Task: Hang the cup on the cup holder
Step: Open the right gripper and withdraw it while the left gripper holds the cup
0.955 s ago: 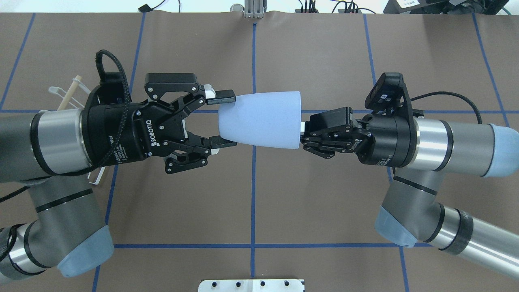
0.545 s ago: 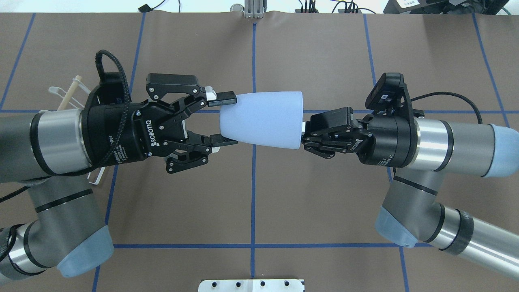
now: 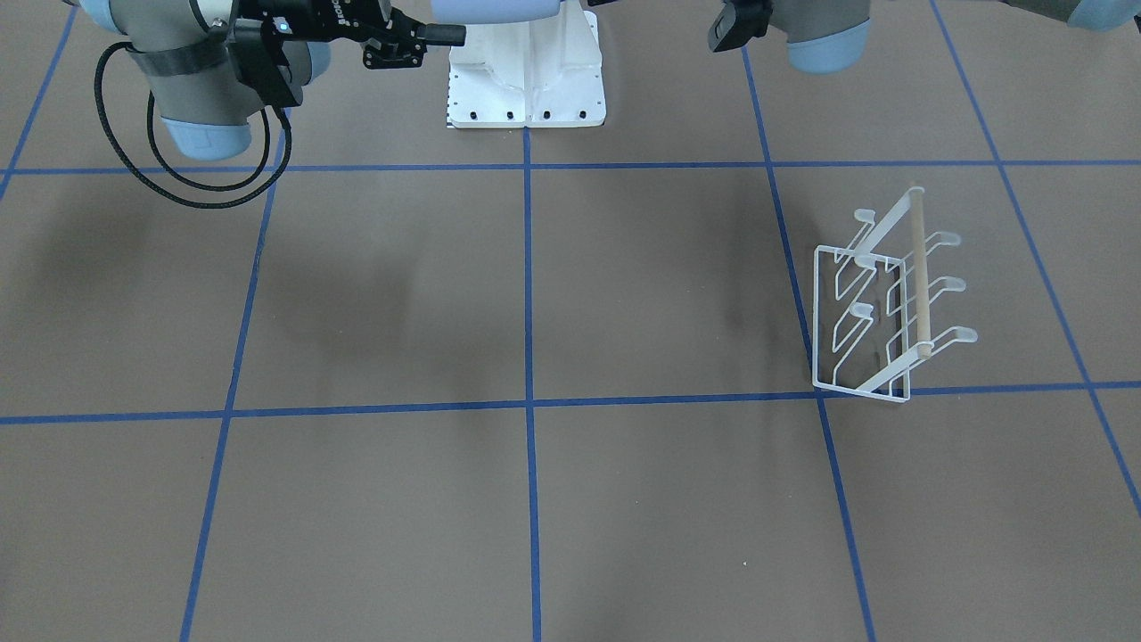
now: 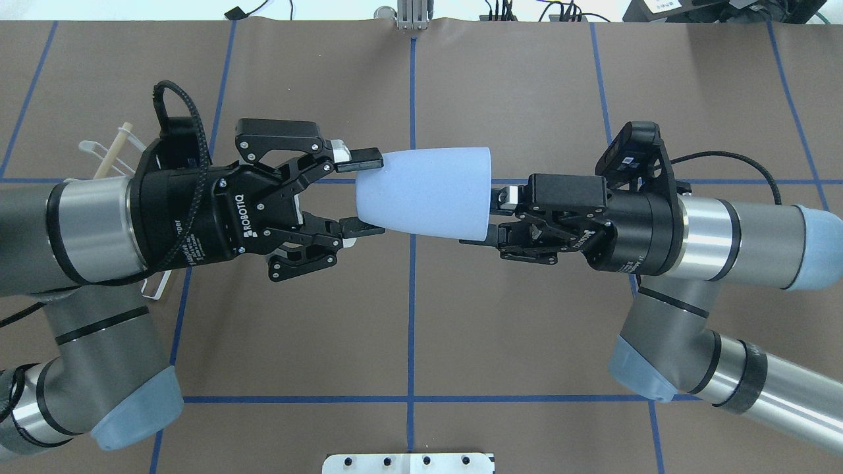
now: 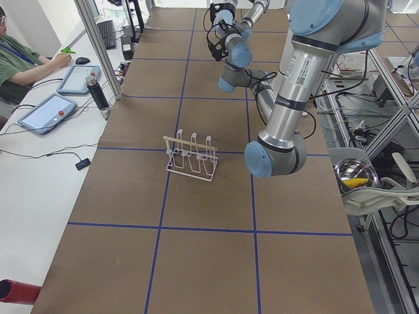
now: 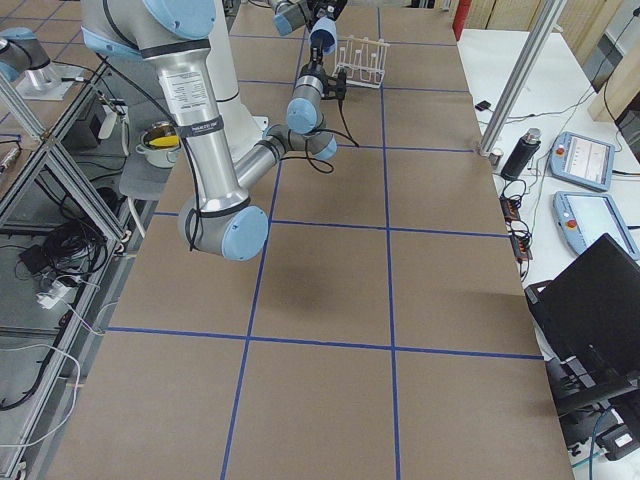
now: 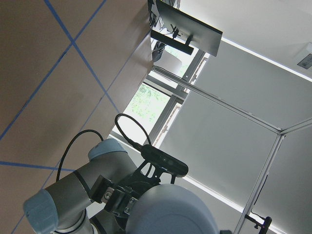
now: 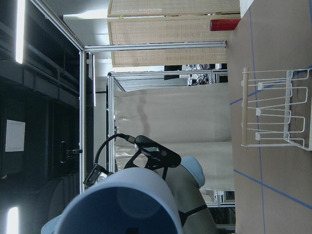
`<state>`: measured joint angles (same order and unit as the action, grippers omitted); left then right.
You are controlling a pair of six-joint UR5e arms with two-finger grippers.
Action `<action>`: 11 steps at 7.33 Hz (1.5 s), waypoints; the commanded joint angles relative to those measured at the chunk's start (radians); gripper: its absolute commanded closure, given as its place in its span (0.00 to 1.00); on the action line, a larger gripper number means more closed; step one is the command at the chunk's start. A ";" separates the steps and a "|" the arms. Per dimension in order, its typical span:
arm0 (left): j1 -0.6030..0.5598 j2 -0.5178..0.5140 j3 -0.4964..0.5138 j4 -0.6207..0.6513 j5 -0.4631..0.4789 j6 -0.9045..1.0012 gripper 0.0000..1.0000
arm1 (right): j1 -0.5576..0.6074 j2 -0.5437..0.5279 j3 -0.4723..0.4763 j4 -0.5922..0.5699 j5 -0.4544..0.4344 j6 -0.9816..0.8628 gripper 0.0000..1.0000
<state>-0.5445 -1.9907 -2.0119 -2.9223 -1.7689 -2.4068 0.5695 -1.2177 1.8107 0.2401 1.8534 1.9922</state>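
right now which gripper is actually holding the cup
The left gripper: its fingers clamp the narrow base end of the cup, held level in the air. The right gripper stands open at the cup's rim.

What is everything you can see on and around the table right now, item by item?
cup: one, pale blue, in the air over the table's middle, lying sideways between the grippers
cup holder: one, white wire with a wooden dowel, standing on the table on the robot's left
table: one, brown cover with a blue tape grid
bench: one, white, past the table's far edge, opposite the robot
tablets: two, grey, on the bench
bottle: one, dark, beside the tablets
operator: one, green top, at the bench
left gripper: one, black, shut on the cup's narrow base
right gripper: one, black, open at the cup's rim
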 commanded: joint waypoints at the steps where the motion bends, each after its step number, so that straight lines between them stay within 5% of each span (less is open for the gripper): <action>1: -0.002 0.007 -0.001 0.000 -0.004 0.003 1.00 | 0.001 -0.023 0.001 0.002 0.004 -0.006 0.00; 5: -0.064 0.010 -0.011 0.027 -0.007 0.032 1.00 | 0.093 -0.166 -0.011 0.044 0.010 -0.055 0.00; 8: -0.146 0.032 -0.019 0.239 -0.115 0.297 1.00 | 0.296 -0.175 -0.216 0.028 0.139 -0.325 0.00; 9: -0.182 0.035 -0.025 0.335 -0.163 0.387 1.00 | 0.381 -0.175 -0.270 -0.034 0.174 -0.411 0.00; 11: -0.204 0.032 -0.098 0.658 -0.181 0.608 1.00 | 0.530 -0.163 -0.269 -0.352 0.272 -0.730 0.00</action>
<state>-0.7358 -1.9590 -2.0654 -2.4515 -1.9375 -1.9338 1.0111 -1.3884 1.5475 0.0661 2.0624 1.4517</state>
